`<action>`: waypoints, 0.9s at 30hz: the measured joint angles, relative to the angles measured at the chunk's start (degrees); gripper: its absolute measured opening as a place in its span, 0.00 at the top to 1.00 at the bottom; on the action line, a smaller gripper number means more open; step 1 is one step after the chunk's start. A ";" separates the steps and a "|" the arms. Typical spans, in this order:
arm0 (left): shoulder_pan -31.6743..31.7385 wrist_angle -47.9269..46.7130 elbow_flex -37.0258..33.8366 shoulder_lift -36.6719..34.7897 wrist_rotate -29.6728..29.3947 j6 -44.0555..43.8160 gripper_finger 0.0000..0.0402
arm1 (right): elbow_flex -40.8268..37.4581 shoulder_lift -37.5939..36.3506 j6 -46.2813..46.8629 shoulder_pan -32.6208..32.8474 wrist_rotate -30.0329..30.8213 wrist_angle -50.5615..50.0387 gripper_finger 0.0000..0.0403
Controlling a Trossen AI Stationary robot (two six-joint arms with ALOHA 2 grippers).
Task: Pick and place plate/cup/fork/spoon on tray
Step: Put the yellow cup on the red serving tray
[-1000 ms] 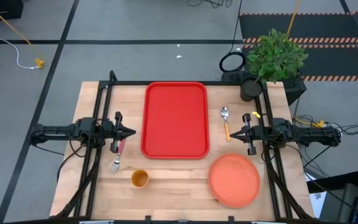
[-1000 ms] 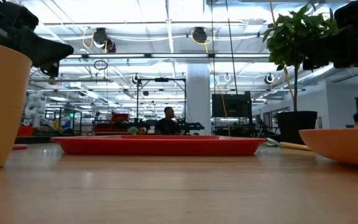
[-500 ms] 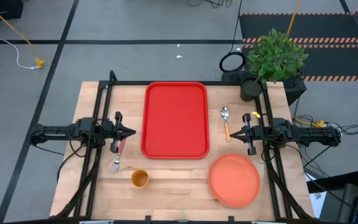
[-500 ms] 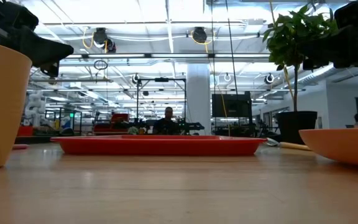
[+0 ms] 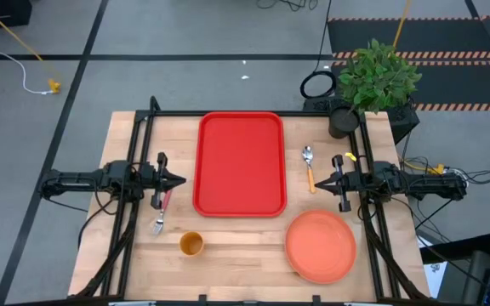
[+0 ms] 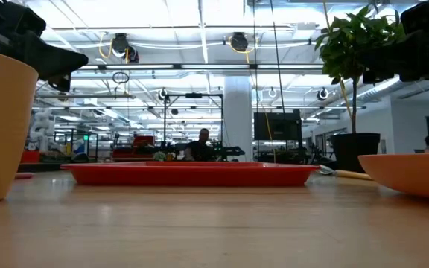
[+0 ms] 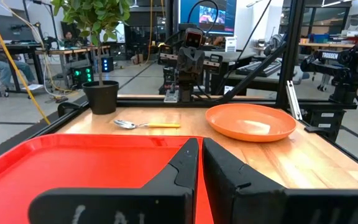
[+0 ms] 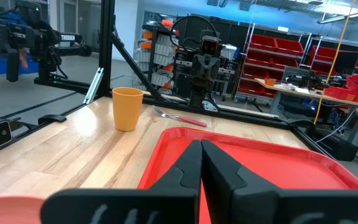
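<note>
The red tray (image 5: 240, 163) lies at the table's middle, toward the far side. The salmon-orange plate (image 5: 320, 246) lies near the front right. The orange-yellow cup (image 5: 191, 244) stands upright at the front left. The fork (image 5: 161, 212) lies left of the tray, pink handle toward the far edge. The spoon (image 5: 310, 167) lies right of the tray, its bowl toward the far edge. My left gripper (image 5: 179, 180) hovers shut at the tray's left side, above the fork's handle. My right gripper (image 5: 326, 181) hovers shut at the tray's right side, beside the spoon.
A potted plant in a black pot (image 5: 347, 119) stands at the table's far right corner. A black metal frame (image 5: 228, 113) runs along the far edge and both sides. In the low view a person (image 6: 202, 146) shows far behind the table.
</note>
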 joint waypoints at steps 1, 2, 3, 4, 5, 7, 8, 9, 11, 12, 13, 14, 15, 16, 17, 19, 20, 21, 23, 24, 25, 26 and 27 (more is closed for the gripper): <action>0.00 -0.01 0.00 -0.01 0.00 -0.24 0.94 | 0.02 -0.02 0.00 0.00 -0.02 0.00 1.00; -0.01 0.00 0.00 -0.01 0.00 -0.36 0.94 | 0.00 -0.02 0.00 -0.02 -0.02 -0.02 1.00; -0.02 -0.01 0.00 -0.02 0.00 -0.36 0.94 | 0.02 0.00 0.00 0.00 -0.01 -0.01 1.00; 0.00 -0.02 0.00 0.00 0.00 -0.38 0.94 | 0.01 -0.01 0.00 -0.01 -0.02 0.00 1.00; -0.02 -0.02 0.00 0.00 0.00 -0.39 0.94 | 0.02 -0.01 0.00 0.00 -0.02 0.00 1.00; -0.01 0.02 0.00 -0.02 0.00 -0.39 0.94 | 0.00 -0.02 0.00 0.00 -0.02 0.00 1.00; 0.00 0.26 0.00 0.00 -0.01 -0.39 0.94 | 0.02 0.00 0.00 -0.02 -0.02 -0.02 1.00; 0.05 1.25 -0.02 0.01 -0.31 -0.39 0.94 | 0.00 -0.02 0.00 0.00 0.00 -0.02 1.00; 0.48 6.78 -0.02 0.11 -2.30 0.22 0.94 | 0.00 -0.02 0.00 -0.01 -0.01 -0.01 1.00; 0.82 11.17 -0.02 0.11 -3.67 1.14 0.94 | 0.01 0.00 0.00 -0.01 -0.02 -0.02 1.00; 1.18 16.61 -0.02 0.11 -5.10 2.67 0.94 | 0.00 -0.02 0.00 -0.02 -0.01 -0.01 1.00; 1.59 22.51 -0.02 0.11 -6.26 4.29 0.94 | 0.00 -0.02 0.00 0.00 -0.02 0.00 1.00; 1.94 28.61 -0.02 0.09 -7.06 5.63 0.94 | 0.00 -0.02 0.00 -0.01 -0.02 -0.02 1.00; 2.18 34.79 -0.02 0.07 -7.27 6.25 0.94 | 0.00 -0.02 0.00 0.00 -0.02 -0.02 1.00; 2.26 40.74 -0.02 0.09 -7.35 5.81 0.94 | 0.00 -0.02 0.00 -0.01 -0.02 0.00 1.00; 2.30 50.30 0.02 0.06 -7.48 0.26 0.94 | 0.02 -0.02 0.00 -0.02 -0.02 0.00 1.00; 2.30 53.50 0.02 0.04 -7.59 -3.19 0.94 | 0.01 -0.01 0.00 -0.01 0.00 0.00 1.00; 2.30 55.77 0.02 0.04 -7.61 -6.09 0.94 | 0.00 0.00 0.00 -0.02 -0.02 -0.01 1.00; 2.30 59.04 0.02 0.07 -7.56 -10.11 0.94 | 0.02 -0.02 0.00 0.00 -0.02 0.00 1.00; 2.30 59.80 0.04 0.07 -7.80 -11.29 0.94 | 0.02 0.00 0.00 -0.02 -0.02 0.00 1.00; 2.30 59.65 0.24 0.07 -8.78 -11.94 0.94 | 0.00 -0.02 0.00 0.00 -0.02 0.00 1.00; 2.30 58.97 0.57 0.11 -9.92 -12.00 0.94 | 0.01 -0.01 0.00 -0.01 -0.02 -0.01 1.00; 2.30 57.99 1.09 0.11 -10.87 -11.68 0.94 | 0.01 -0.01 0.00 -0.01 -0.01 -0.01 1.00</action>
